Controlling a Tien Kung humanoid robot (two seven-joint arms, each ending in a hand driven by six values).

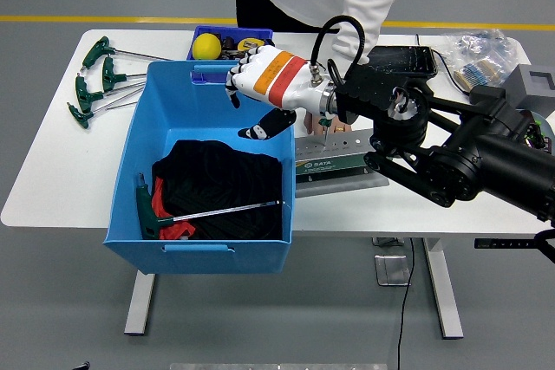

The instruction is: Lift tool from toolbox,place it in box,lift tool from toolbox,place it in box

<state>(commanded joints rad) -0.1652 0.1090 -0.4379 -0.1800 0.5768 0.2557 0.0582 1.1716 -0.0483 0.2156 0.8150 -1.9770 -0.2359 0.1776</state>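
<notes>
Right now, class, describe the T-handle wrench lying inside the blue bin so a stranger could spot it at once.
Start at the big blue bin on the table's left half. In its near part, a black cloth is heaped, and the wrench lies across it. Unlike the wrenches on the table left of the bin, it lies alone inside.

"SATA" on green toolbox (white lettering)

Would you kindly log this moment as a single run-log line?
right hand: open, empty, above big blue plastic bin's far right corner | green T-handle hex key: lying in bin on black cloth | left hand: unseen
</notes>
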